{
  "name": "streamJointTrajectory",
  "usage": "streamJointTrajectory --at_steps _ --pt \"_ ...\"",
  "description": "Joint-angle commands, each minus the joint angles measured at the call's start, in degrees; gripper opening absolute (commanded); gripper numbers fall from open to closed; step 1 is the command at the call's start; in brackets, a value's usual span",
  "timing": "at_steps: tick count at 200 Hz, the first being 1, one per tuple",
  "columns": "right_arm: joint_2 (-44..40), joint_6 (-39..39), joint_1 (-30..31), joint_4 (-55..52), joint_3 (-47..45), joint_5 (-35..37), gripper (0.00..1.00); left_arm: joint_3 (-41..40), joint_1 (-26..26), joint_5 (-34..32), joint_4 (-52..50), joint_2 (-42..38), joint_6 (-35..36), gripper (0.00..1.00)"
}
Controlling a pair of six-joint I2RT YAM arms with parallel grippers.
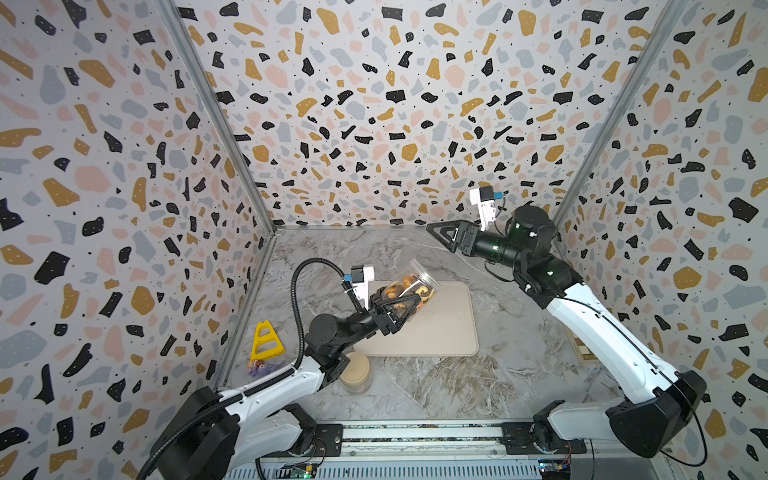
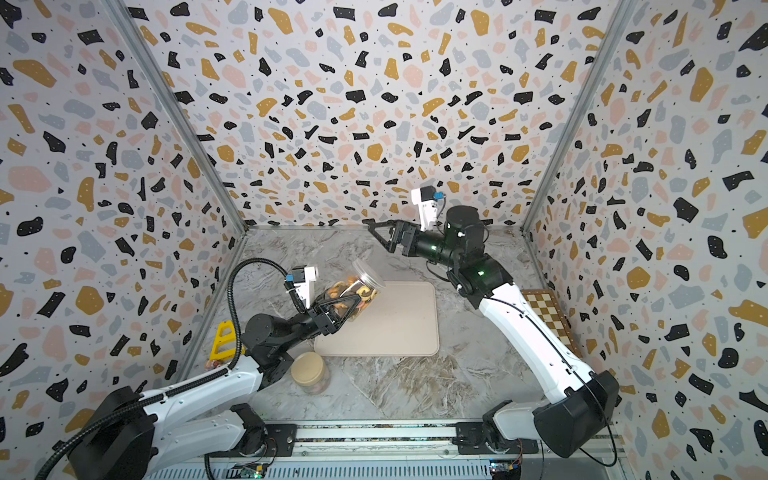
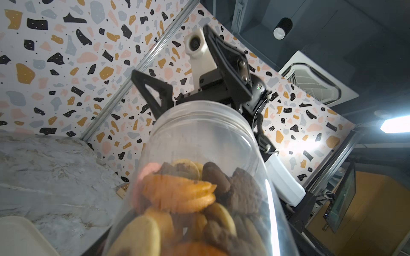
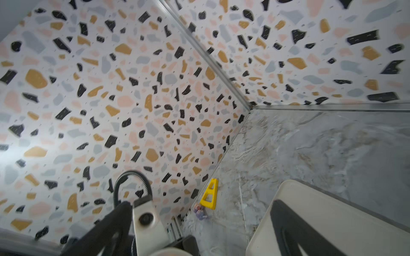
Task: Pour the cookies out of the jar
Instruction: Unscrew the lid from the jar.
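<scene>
A clear plastic jar (image 1: 415, 282) hangs tilted above the left part of the beige tray (image 1: 444, 332). My left gripper (image 1: 405, 303) is shut on its body. The jar's lidless mouth (image 3: 199, 115) points up and away toward the back wall. The cookies (image 3: 188, 195), orange, brown and pale, lie piled in the jar's lower part (image 2: 353, 295). None lie on the tray. My right gripper (image 1: 436, 232) is raised near the back wall. It shows open and empty in the left wrist view (image 3: 168, 49), with its fingers (image 4: 106, 230) wide apart.
A tan-lidded round container (image 1: 355, 372) stands by the tray's near left corner, close under my left arm. A yellow triangular stand (image 1: 266, 340) and a small purple toy (image 1: 257, 368) sit against the left wall. A chessboard (image 2: 548, 316) lies along the right wall.
</scene>
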Motion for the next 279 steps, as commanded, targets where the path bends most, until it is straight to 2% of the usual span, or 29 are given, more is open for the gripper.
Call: streamJointTrajectory --at_steps 1,20,43,66,110,187,279 --pt "0.2 1.5 0.9 -31.7 10.2 12.0 0.99 1.6 -0.1 -1.1 -6.8 -3.3 14.6 0.00" --pt "0.7 3.2 1.9 -37.6 14.2 12.8 0.99 1.4 -0.1 -2.7 -8.7 -3.3 20.3 0.00" --pt "0.4 8.8 1.9 -36.1 12.2 7.6 0.99 3.3 -0.1 -0.6 -10.9 -1.6 24.1 0.00" --pt "0.9 14.9 3.1 -33.4 8.3 3.1 0.99 2.9 -0.1 -1.4 -8.5 -0.7 24.6 0.00" --pt "2.3 19.6 9.4 -31.8 5.6 5.7 1.00 2.6 -0.1 -1.9 -8.3 -0.6 24.6 0.00" --pt "-0.3 23.9 9.8 -28.1 -0.7 7.1 1.00 1.9 -0.1 -2.5 -7.3 -0.9 24.5 0.00" --pt "-1.9 27.0 10.9 -24.2 -3.2 6.1 0.89 1.2 -0.1 -3.7 -6.0 -0.2 24.6 0.00"
